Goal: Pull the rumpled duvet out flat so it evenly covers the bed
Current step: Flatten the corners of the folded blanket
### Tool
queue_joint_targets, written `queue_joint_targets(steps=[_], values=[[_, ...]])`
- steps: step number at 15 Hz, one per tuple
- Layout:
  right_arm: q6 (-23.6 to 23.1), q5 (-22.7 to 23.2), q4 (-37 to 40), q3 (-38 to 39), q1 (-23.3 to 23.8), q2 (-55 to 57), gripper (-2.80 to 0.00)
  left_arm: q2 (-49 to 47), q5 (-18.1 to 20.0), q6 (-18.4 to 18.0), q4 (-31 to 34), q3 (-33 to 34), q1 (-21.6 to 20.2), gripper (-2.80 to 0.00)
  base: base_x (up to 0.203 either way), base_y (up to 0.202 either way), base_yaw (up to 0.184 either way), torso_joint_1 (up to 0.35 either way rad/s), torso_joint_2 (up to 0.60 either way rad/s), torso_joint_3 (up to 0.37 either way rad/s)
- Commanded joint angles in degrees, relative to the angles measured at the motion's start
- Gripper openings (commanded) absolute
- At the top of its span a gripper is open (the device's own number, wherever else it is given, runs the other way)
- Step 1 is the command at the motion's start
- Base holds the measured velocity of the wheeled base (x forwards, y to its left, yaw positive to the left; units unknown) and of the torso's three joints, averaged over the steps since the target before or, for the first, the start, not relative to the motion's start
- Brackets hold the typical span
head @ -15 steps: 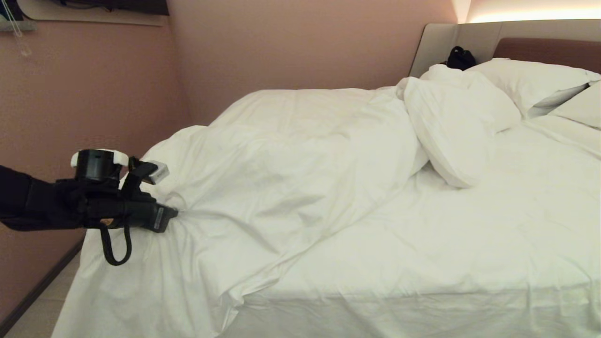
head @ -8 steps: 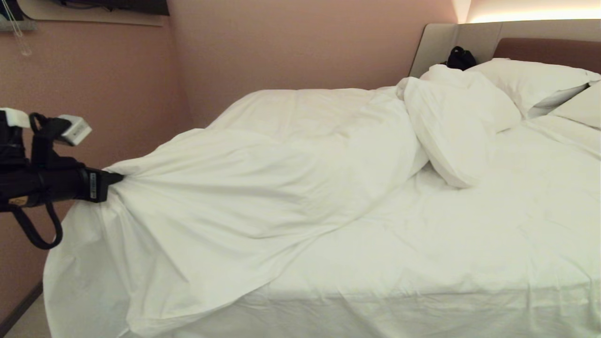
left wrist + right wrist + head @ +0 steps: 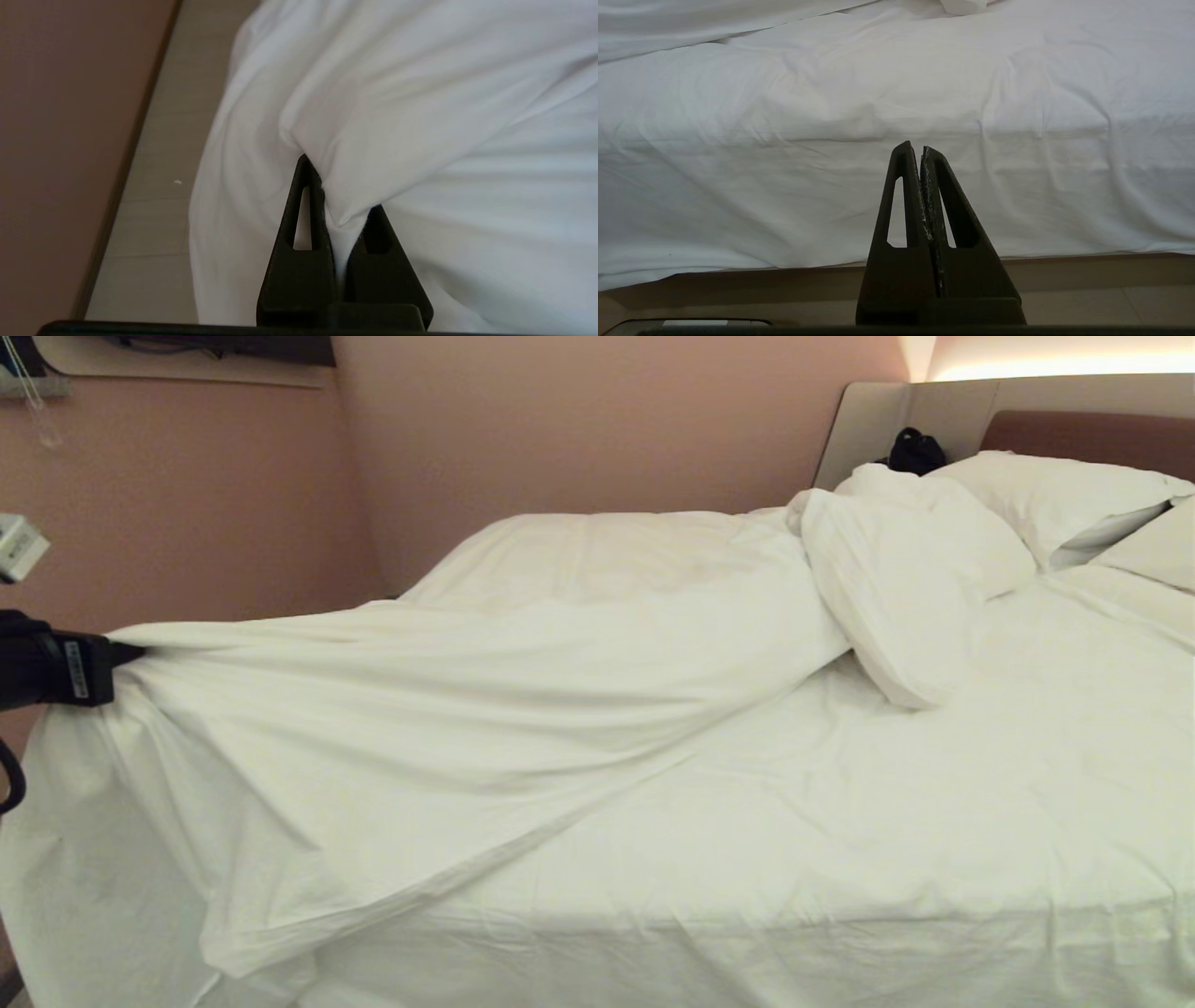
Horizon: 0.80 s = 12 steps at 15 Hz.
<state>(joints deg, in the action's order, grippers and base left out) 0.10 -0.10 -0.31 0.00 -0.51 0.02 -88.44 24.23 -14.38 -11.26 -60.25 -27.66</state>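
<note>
A fold of the duvet (image 3: 448, 709) is pinched between the closed fingers of the left gripper (image 3: 117, 658), which is seen at the far left edge of the head view, out past the side of the bed (image 3: 840, 859). In the left wrist view the white cloth (image 3: 397, 116) is bunched in the left gripper (image 3: 343, 196), over a strip of pale floor (image 3: 154, 177). The duvet is drawn taut from the pillows (image 3: 934, 560) at the headboard (image 3: 1083, 429) toward the left gripper, its corner draped over the bed's near-left edge. The right gripper (image 3: 921, 149) is held low before the bed's front side, fingers pressed together on nothing.
</note>
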Motion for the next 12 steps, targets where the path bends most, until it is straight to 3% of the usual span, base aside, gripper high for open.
queue_joint_targets(steps=[1, 12], values=[[-0.01, 0.01, -0.04, 0.00, -0.02, -0.02, -2.80, 1.89, 1.92, 0.00, -0.16, -0.12, -2.34, -2.80, 0.000, 0.000, 0.000, 0.000, 0.00, 0.000], [0.07, 0.01, -0.04, 0.00, -0.10, -0.02, -2.80, 8.20, 2.84, 0.85, 0.62, 1.71, -4.60, -2.80, 0.000, 0.000, 0.000, 0.000, 0.00, 0.000]])
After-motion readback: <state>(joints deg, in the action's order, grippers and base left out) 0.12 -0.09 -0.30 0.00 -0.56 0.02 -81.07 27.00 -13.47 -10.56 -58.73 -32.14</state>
